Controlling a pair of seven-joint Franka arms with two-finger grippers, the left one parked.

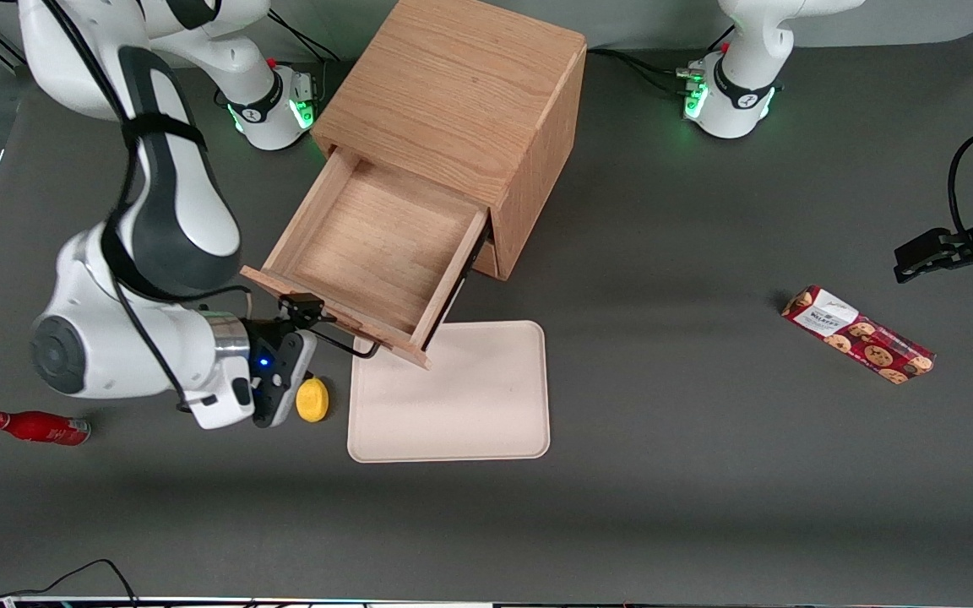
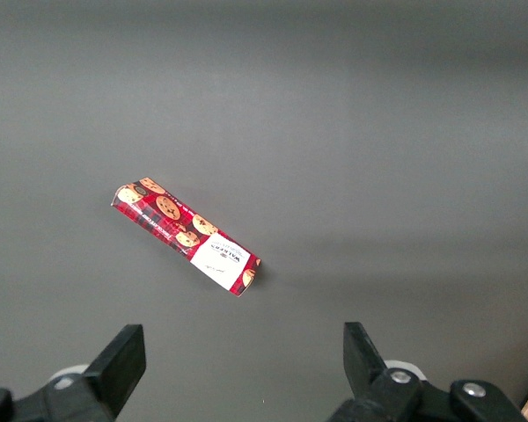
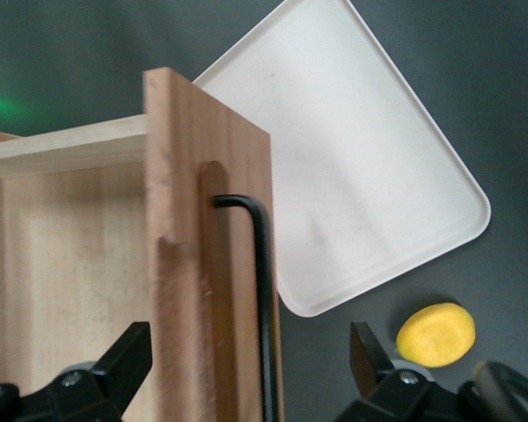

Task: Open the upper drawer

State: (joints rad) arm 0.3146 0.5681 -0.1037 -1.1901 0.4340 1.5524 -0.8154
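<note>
Drawer (image 1: pixel 381 249) stands pulled well out of the cabinet (image 1: pixel 461 101), its bare wooden inside open to view from above. Its front panel overhangs one corner of the tray (image 1: pixel 453 397), a pale rounded slab lying flat on the dark table (image 1: pixel 706 473) nearer the front camera than the cabinet. The handle (image 3: pixel 262 299), a thin dark bar, runs along the drawer's front.

The gripper (image 1: pixel 305 308) is at the end of the handle toward the working arm's side. In the right wrist view its fingers (image 3: pixel 123 365) are spread wide, one on the inner side of the front panel and one outside the bar, so panel and bar lie between them; neither pad is seen touching the bar.

A cookie pack (image 1: pixel 858 334) lies toward the parked arm's end. A red bottle (image 1: pixel 37 426) lies on its side toward the working arm's end. A small yellow piece (image 1: pixel 312 399) sits just beside the tray, below the gripper.
</note>
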